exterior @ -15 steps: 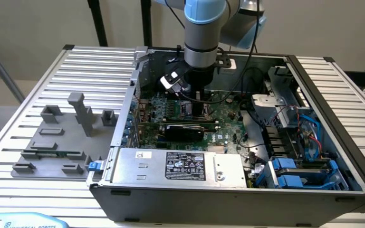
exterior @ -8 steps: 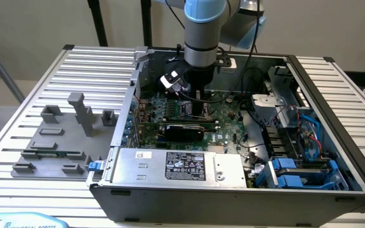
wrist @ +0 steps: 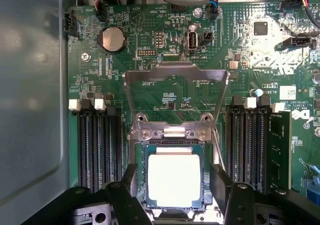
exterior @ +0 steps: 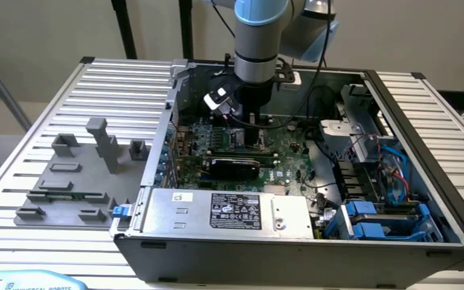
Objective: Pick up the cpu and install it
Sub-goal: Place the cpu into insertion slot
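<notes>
Exterior view first: the arm is reaching straight down into the open computer case [exterior: 296,238], which is lying on the slatted bench [exterior: 127,78]; the claw [exterior: 249,134] is hanging low over the motherboard [exterior: 284,166]; the grey fixture blocks [exterior: 95,145] are sitting well apart on the exterior view's left. This angle is giving us the wider layout: arm, case and bench together.

Over to the wrist view: the cpu [wrist: 175,177] is lying flat in the socket [wrist: 172,145], just below the swung-open metal load plate [wrist: 175,85] and between the banks of memory slots [wrist: 97,145]. The claw [wrist: 174,171] is straddling it, fingers [wrist: 129,177] spread apart, one just beside each opposite edge and not visibly pinching. This close angle is giving us the seating and that narrow gap.

As for handling, I'm judging the chip light, thin and stiff, with a slick metal top and a delicate underside; the opposite edges of the rim are looking like the place to take hold, with a gentle, level squeeze.
</notes>
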`<state>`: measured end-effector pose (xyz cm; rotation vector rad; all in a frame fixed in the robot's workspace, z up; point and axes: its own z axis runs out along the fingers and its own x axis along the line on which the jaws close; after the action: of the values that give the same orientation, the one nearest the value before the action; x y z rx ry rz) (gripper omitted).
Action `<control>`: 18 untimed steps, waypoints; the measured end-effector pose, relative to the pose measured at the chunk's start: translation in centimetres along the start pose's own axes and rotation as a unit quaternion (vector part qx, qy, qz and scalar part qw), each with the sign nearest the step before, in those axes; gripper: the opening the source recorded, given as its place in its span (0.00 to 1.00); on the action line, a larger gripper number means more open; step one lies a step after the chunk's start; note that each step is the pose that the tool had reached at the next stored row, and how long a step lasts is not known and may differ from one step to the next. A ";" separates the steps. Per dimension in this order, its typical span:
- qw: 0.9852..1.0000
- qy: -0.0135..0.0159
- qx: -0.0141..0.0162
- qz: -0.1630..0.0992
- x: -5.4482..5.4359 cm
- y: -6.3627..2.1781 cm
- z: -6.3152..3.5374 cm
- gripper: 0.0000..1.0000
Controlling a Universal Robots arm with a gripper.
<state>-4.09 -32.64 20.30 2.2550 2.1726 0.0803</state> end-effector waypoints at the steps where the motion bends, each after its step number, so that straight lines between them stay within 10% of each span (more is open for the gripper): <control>1: 1.000 0.000 0.000 0.000 0.0 0.00 -0.12 0.69; 14: 1.000 0.002 0.000 0.000 0.1 0.08 -1.92 0.69; 18: 1.000 0.002 0.000 0.000 0.1 0.09 -2.20 0.47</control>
<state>-4.09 -32.63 22.50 2.2573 2.1745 0.0851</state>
